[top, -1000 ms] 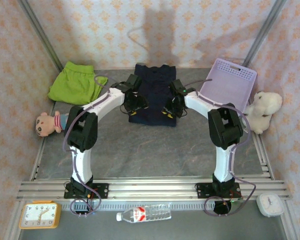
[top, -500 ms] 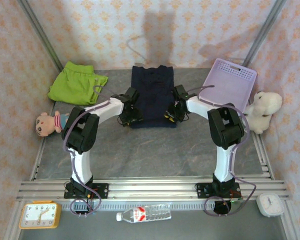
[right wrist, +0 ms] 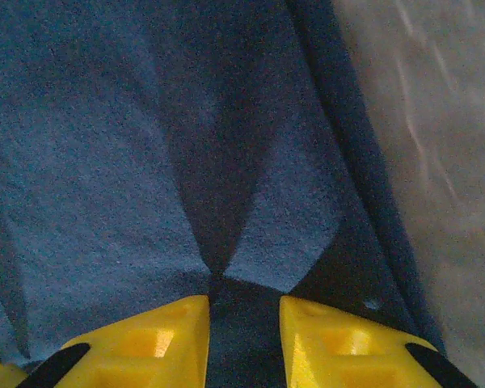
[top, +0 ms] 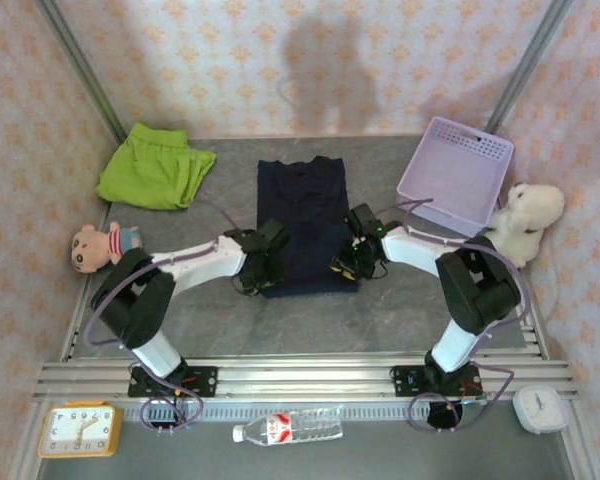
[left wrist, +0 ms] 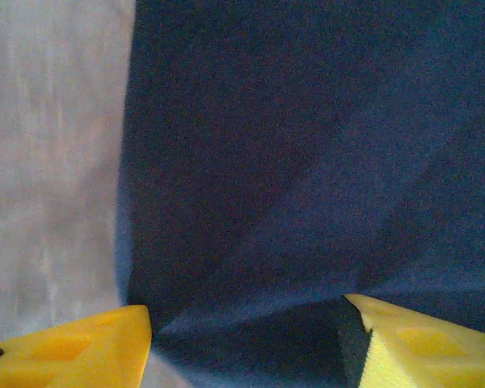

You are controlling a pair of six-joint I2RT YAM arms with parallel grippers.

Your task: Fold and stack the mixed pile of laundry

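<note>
1. The worktop [top: 310, 320] is a grey, smooth, faintly marbled slab, and its near middle is bare enough to fold on.
2. The navy garment [top: 302, 205] lies flat in the centre as a long rectangle, its near hem between your two arms. It is soft, matte cloth that creases easily. Judging by the task, it lies spread like this so that it can be folded from the hem.
3. The basket [top: 465, 143] is rigid lavender plastic with perforated walls. It sits at the far right, apart from the clothes.
4. The green garment [top: 150, 170] lies loosely bunched at the far left, well apart from the navy one. It looks unfolded and probably waits its turn.
5. The right gripper [right wrist: 244, 311] has its yellow jaws nearly closed at the navy hem's right corner. Sharp pleats run into the narrow gap, so it seems to pinch the cloth.
6. The left gripper [left wrist: 246, 323] is at the hem's left corner with its jaws wide apart and navy cloth between them. Creases run towards them, but you cannot tell whether they clamp it.
</note>
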